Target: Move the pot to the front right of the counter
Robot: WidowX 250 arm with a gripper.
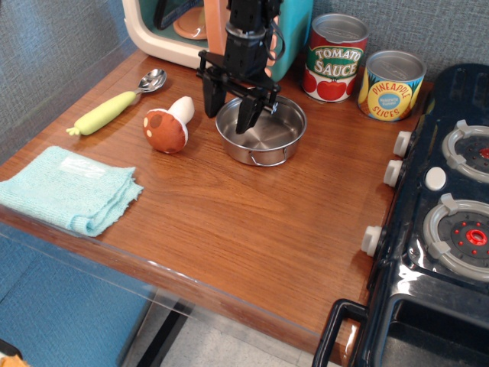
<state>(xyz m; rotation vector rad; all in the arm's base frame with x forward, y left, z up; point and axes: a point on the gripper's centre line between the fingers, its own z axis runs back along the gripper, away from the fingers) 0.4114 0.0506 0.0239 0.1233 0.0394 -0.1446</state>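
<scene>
Here, in the only view you have, the black hand (228, 111) points down over the left rim of the small stainless-steel pot (263, 131), its two fingers spread apart: one finger sits just outside the rim on the left, the other reaches down inside the bowl, so the wall of the pot lies between them, but they are not closed on it and you cannot tell whether either one touches the metal. The pot itself rests upright on the brown wood-grain surface (252, 222), toward the back and a little right of the middle, with one wire loop handle facing you at the front. Just left of the pot lies a toy mushroom (169, 125) with a brown spotted cap, tipped on its side, and further left a spoon with a pale green handle (114, 103) lies slanted toward the back corner. A folded light blue cloth (67, 188) sits near the front left edge. Behind the hand stands a teal and cream toy microwave (286, 30), partly hidden by the arm. To the right of that, near the back wall, you see a tomato sauce can (335, 59) and beside it a pineapple slices can (390, 86). A black toy stove (443, 222) with grey burners borders the surface on the right.
</scene>
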